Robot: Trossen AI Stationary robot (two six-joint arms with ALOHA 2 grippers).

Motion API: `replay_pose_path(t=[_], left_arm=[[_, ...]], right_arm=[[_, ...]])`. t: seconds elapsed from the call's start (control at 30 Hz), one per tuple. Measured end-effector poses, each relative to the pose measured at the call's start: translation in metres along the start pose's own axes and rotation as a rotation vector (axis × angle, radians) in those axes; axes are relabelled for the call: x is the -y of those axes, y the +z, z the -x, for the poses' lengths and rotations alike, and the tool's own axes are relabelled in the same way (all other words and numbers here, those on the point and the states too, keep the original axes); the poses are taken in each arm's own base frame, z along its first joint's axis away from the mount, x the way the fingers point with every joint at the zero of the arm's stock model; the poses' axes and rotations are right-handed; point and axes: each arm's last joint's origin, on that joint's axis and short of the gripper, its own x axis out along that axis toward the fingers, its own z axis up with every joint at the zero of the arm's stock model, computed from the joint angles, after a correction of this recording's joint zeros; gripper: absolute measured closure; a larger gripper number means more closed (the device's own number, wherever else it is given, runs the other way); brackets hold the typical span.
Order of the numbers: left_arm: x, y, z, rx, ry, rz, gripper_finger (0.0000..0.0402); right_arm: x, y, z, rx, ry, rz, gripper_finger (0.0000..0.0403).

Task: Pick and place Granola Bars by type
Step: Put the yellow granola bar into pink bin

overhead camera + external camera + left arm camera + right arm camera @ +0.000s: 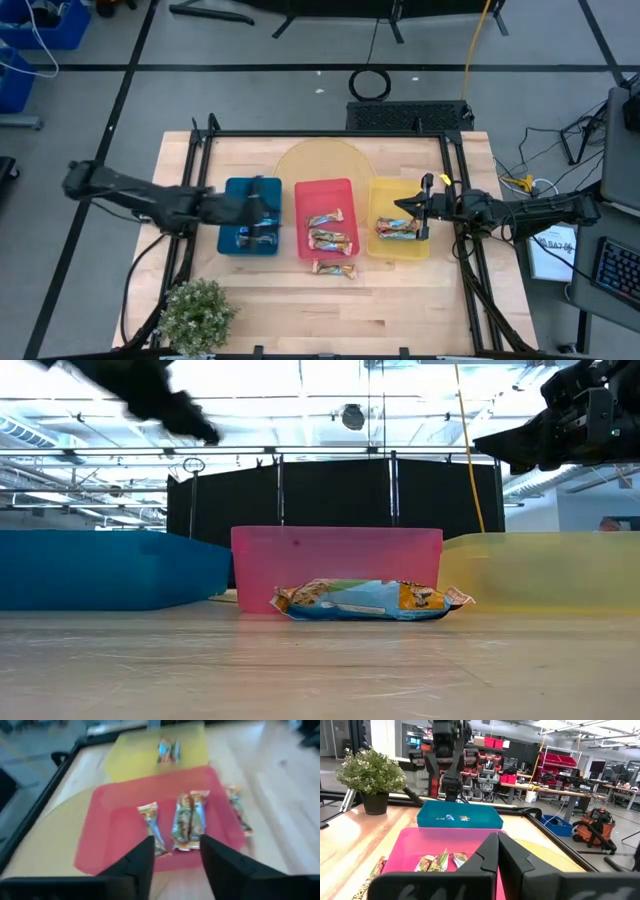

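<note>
Shiny wrapped granola bars (330,238) lay in the red plastic tray (304,200), others in the yellow plastic tray (385,194) and blue plastic tray (235,192); 1 bar (335,268) sat on the pale wooden table (400,300) just beside the red tray. Left gripper (175,852) hovered over the blue tray, fingers apart, empty. Right gripper (498,851) over the yellow tray, fingers together. Potted green plant (195,315) at the table corner; grey floor beyond.

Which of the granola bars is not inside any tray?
The granola bar lying alone on the bare wooden table, just in front of the red tray. All the other bars sit inside the blue, red or yellow tray.
</note>
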Motion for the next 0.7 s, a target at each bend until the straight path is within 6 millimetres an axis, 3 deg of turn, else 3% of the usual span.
replay_pose_path(t=[0.17,0.3,0.43,0.7], left_arm=[[0.001,-0.065,0.018,0.259,-0.012,0.129,0.0329],[0.003,-0.095,0.024,0.408,-0.067,0.151,0.0392],[0.008,-0.112,0.027,0.501,-0.133,0.154,0.0389],[0.014,-0.112,0.030,0.488,-0.146,0.113,0.0387]], right_arm=[[0.000,0.001,0.000,0.005,-0.001,-0.001,0.0403],[0.000,0.001,0.000,0.007,-0.002,-0.002,0.0403],[0.000,-0.001,-0.001,-0.011,0.001,0.001,0.0403],[-0.001,-0.004,-0.003,-0.033,0.004,-0.041,0.0403]])
